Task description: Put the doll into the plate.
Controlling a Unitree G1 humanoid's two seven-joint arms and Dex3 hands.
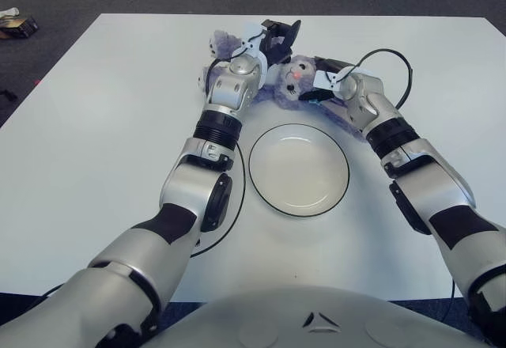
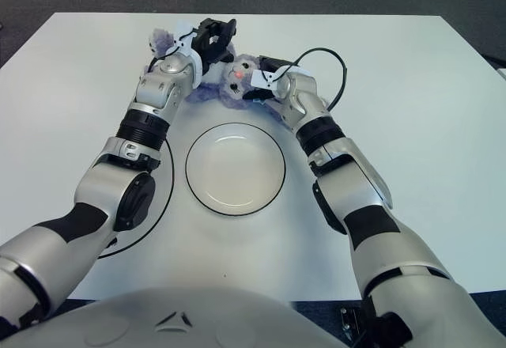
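1. the plate [image 1: 299, 169] sits empty on the white tabletop [image 1: 95, 126], nearest the robot.
2. just beyond it lies the purple doll [image 1: 294, 79], still on the tabletop.
3. the right hand [image 1: 324, 77] presses against the doll's right side; whether its fingers grip it cannot be told.
4. the left hand [image 1: 273, 35] has dark fingers spread over the doll's far left.

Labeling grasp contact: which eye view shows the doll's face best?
Right eye view: the doll face shows between the left hand and right hand, less crowded by the wrists. Left eye view shows the same face, but the right hand sits tighter against it. The plate is empty in both.
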